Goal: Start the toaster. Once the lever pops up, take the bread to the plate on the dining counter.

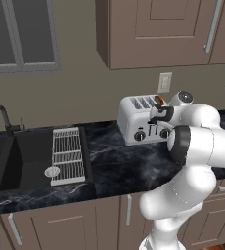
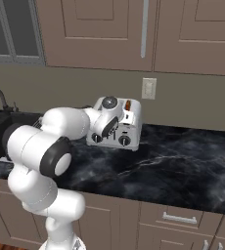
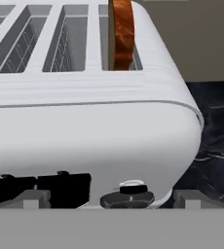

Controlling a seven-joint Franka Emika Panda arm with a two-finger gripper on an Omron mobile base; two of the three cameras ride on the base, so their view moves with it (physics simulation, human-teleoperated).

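Silver-grey toaster (image 3: 89, 126) fills the hand view, with black knob (image 3: 127, 197) low on its front; the brown bread (image 3: 121, 34) stands upright in the rightmost slot. From the left base view, the toaster (image 1: 136, 119) stands on the black marble surface (image 1: 114, 163), right of the sink (image 1: 31, 158); the gripper (image 1: 158, 128) hangs just before its front, jaws released. From the right base view, the bread (image 2: 128, 105) pokes out on top.

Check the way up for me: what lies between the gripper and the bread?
In the hand view, the toaster's silver front wall and top edge lie between the gripper and the bread.
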